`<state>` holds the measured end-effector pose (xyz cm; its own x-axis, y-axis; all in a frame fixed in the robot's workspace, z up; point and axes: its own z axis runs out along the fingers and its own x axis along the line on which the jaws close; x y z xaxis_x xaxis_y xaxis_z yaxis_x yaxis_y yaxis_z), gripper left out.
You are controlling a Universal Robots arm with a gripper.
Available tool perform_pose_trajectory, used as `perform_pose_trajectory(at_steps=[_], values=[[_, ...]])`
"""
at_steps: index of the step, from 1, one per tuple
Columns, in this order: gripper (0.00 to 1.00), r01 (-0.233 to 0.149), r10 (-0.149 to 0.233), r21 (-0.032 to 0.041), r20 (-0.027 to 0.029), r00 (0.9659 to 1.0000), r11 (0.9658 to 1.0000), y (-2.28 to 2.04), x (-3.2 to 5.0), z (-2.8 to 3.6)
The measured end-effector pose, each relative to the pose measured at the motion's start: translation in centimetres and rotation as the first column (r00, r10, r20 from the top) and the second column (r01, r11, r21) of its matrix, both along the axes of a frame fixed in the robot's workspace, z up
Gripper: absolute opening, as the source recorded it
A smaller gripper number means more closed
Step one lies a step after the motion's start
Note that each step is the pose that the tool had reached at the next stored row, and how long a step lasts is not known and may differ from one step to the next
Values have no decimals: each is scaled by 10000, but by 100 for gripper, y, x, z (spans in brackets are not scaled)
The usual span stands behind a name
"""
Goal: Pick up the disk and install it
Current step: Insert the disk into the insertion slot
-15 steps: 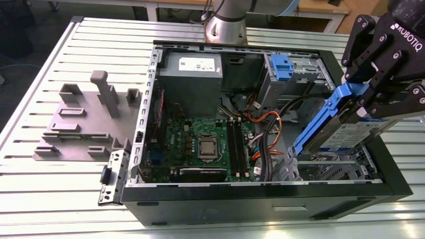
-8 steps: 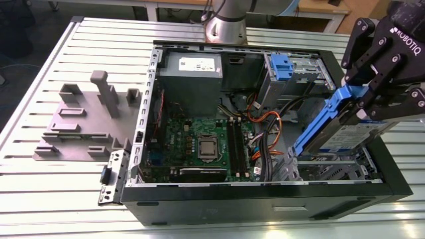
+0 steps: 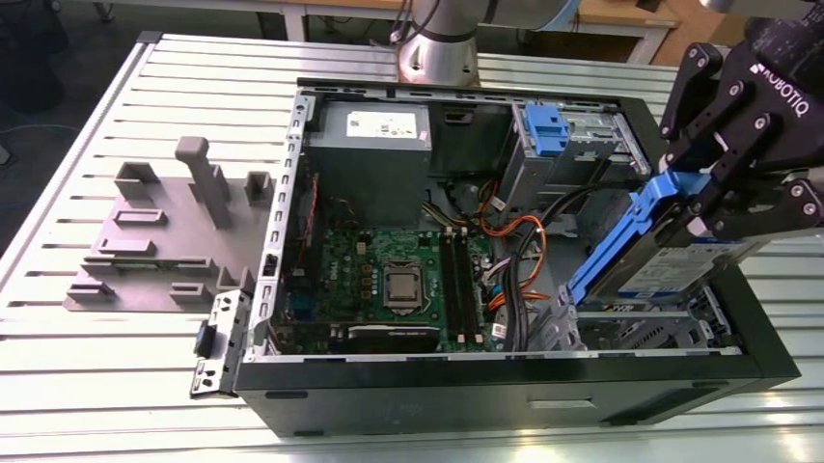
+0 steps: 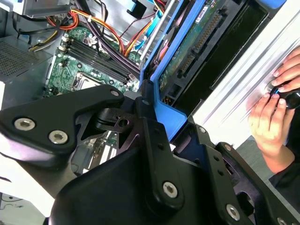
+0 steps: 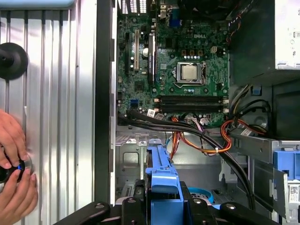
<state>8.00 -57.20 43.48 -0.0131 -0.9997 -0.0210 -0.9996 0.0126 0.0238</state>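
Your gripper [image 3: 711, 193] is clamped tight on the disk [image 3: 670, 262], holding it tilted above the drive bay [image 3: 644, 323] at the exterior view's right end of the open computer case [image 3: 515, 371]. The second wrist view shows the disk's green circuit-board underside. Both wrist views catch a person's hand [image 5: 18, 197] on the slatted table [image 5: 56, 93].

In the exterior view, the drive bay [image 3: 640, 326] stands open at six o'clock of the disk [image 3: 676, 268]; cables [image 3: 522, 231] crowd nine o'clock, the drive cage [image 3: 566, 145] eleven, the case wall [image 3: 766, 333] four.
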Motion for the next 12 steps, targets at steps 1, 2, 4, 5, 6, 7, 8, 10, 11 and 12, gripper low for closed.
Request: perform_pose_trajectory(at_steps=[1, 2, 4, 5, 6, 7, 8, 10, 11, 12], values=[[36, 0, 0, 0, 0, 10000, 10000, 0, 1, -6], [36, 0, 0, -1, 0, 10000, 10000, 0, 2, -13], [36, 0, 0, 0, 0, 10000, 10000, -1, 4, -27], [36, 0, 0, 0, 0, 10000, 10000, -1, 5, -33], [36, 0, 0, 1, 0, 10000, 10000, -2, 6, -40], [36, 0, 0, 0, 0, 10000, 10000, -2, 6, -46], [36, 0, 0, 1, 0, 10000, 10000, -3, 6, -52], [36, 0, 0, 1, 0, 10000, 10000, -6, 7, -65], [36, 0, 0, 0, 0, 10000, 10000, -7, 7, -72], [36, 0, 0, 1, 0, 10000, 10000, -9, 7, -78]])
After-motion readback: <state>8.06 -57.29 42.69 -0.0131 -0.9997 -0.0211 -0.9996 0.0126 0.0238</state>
